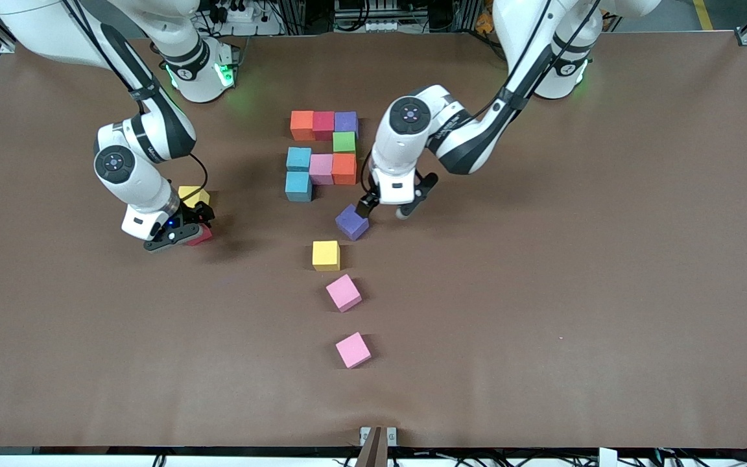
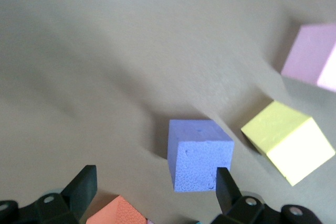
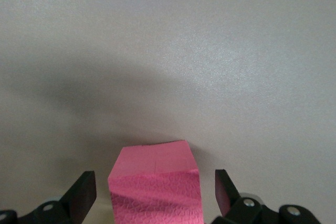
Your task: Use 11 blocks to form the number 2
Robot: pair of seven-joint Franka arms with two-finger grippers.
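Right gripper (image 1: 182, 228) low at the worktop (image 1: 542, 292), fingers (image 3: 81, 192) spread, red block (image 3: 157, 184) sitting between them with a gap on each side; not pinched. Block turned slightly askew to the fingers, so likely to square itself when they shut. Yellow block (image 1: 193, 194) just beside this gripper, toward the robots' bases, clear of the fingers.

Left gripper (image 1: 391, 206) by the purple block (image 2: 198, 153), fingers (image 2: 82, 186) spread wide; one fingertip overlapping the block's edge in view, block mostly off centre rather than between them. Contact cannot be told. Looks like a grasp being lined up or just let go.

Outward from the left fingers: second yellow block (image 1: 326, 255), then two brighter pink cubes (image 1: 343, 292) trailing toward the front camera, well apart.

Number 2 (image 1: 323, 155) unfinished, in mid-worktop: orange, red, purple across the top, green under purple, blue–pink–orange row, one blue below. Eight placed. Judgement: bottom row needs three more; the purple and red presumably destined there.
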